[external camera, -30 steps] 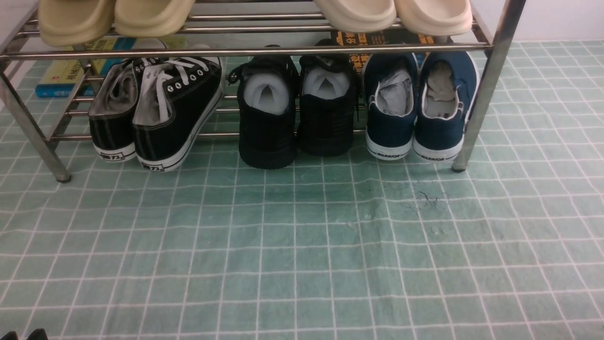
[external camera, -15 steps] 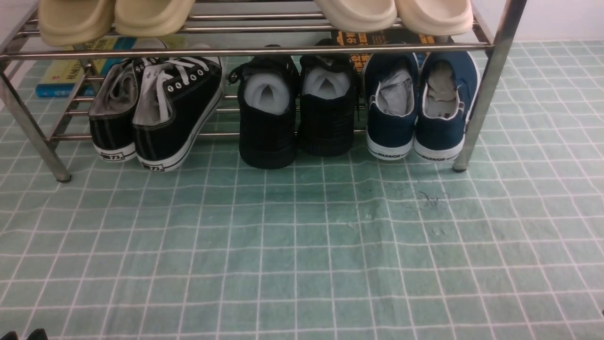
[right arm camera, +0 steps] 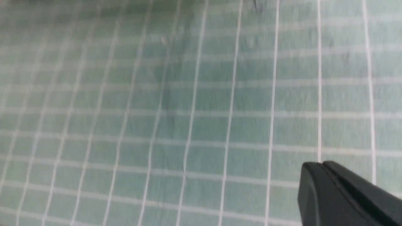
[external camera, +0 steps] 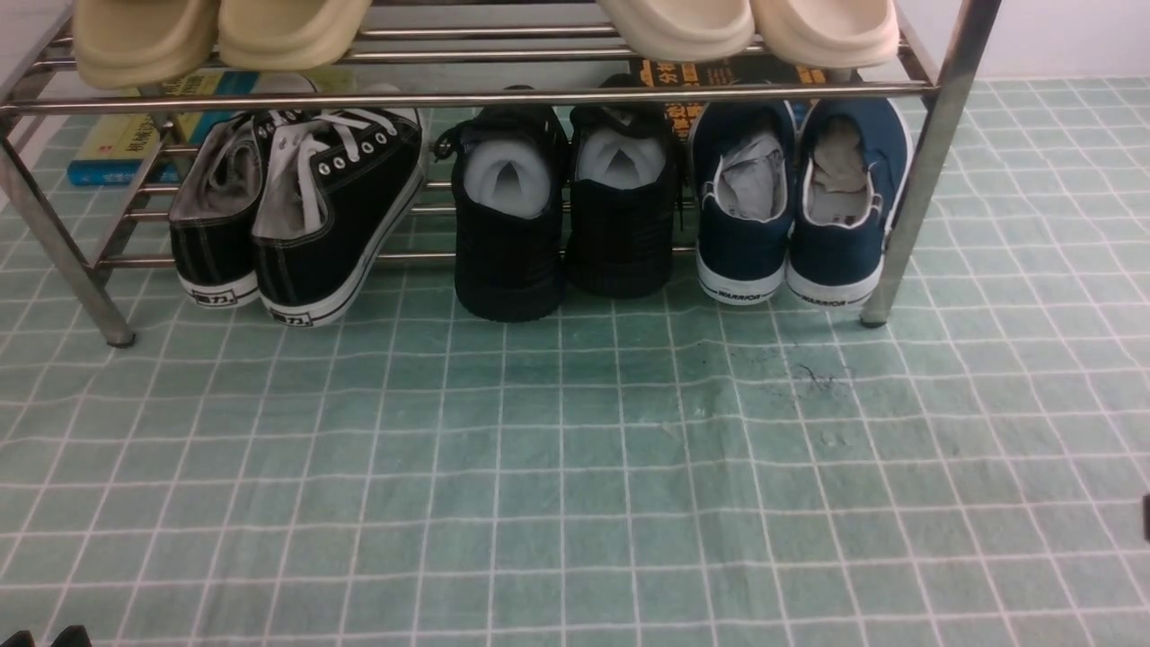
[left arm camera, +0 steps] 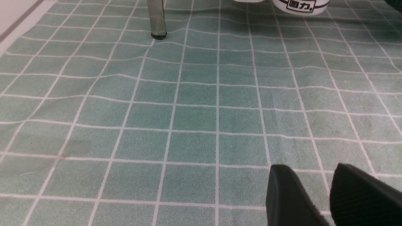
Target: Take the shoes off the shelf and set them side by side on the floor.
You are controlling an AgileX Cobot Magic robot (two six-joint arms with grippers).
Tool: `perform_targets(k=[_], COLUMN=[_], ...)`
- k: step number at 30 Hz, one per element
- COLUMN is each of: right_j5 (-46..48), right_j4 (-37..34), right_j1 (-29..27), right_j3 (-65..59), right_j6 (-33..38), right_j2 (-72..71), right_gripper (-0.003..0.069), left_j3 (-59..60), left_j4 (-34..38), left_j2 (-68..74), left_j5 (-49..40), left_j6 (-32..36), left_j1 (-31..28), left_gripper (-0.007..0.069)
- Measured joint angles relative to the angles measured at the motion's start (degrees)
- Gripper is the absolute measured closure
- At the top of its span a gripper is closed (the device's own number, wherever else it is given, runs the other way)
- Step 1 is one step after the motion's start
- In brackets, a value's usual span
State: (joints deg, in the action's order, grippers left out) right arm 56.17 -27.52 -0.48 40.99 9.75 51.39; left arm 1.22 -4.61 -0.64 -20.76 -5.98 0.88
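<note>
Right gripper (right arm camera: 319, 162): fingertips together, nothing between them; at right edge, over floor (external camera: 557, 467). Left gripper (left arm camera: 313, 166): tips slightly parted, gap empty; near left corner. Navy slip-ons (external camera: 786, 243) on lower tier of metal shelf (external camera: 467, 97), right end, side by side, heels facing near side, paper inside, beside right leg. Left of them, all-black shoes (external camera: 561, 243); farther left, black lace-up sneakers (external camera: 296, 234), leaning together. Pale clogs (external camera: 485, 27) on upper tier. Books (external camera: 121, 148) behind, far side.

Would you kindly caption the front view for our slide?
Navy slip-ons await on a metal shoe rack above pale green gridded floor.
</note>
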Motion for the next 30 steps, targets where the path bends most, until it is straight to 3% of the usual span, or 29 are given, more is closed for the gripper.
perform_targets(k=[7, 9, 13, 18, 25, 30], right_j5=[8.09, 9.5, 9.51, 9.11, 4.82, -0.29], right_j4=[-7.05, -7.35, -0.19, 16.56, 29.95, 34.01], right_j1=[6.18, 11.94, 19.73, 27.87, 30.55, 30.55], right_j3=[11.23, 17.88, 29.59, 45.29, 60.17, 65.41], right_j6=[9.65, 9.96, 2.84, -13.51, -30.05, -32.12], right_j2=[21.66, 28.84, 36.99, 45.87, 55.12, 59.7], right_gripper=[0.0627, 0.0598, 0.0538, 0.0429, 0.027, 0.0232], left_j3=[0.0, 0.0, 0.0, 0.0, 0.0, 0.0], left_j4=[0.0, 0.0, 0.0, 0.0, 0.0, 0.0], left_j2=[0.0, 0.0, 0.0, 0.0, 0.0, 0.0], left_j5=[0.0, 0.0, 0.0, 0.0, 0.0, 0.0], left_j6=[0.0, 0.0, 0.0, 0.0, 0.0, 0.0], left_j1=[0.0, 0.0, 0.0, 0.0, 0.0, 0.0], left_gripper=[0.0383, 0.0382, 0.0382, 0.0382, 0.0382, 0.0382])
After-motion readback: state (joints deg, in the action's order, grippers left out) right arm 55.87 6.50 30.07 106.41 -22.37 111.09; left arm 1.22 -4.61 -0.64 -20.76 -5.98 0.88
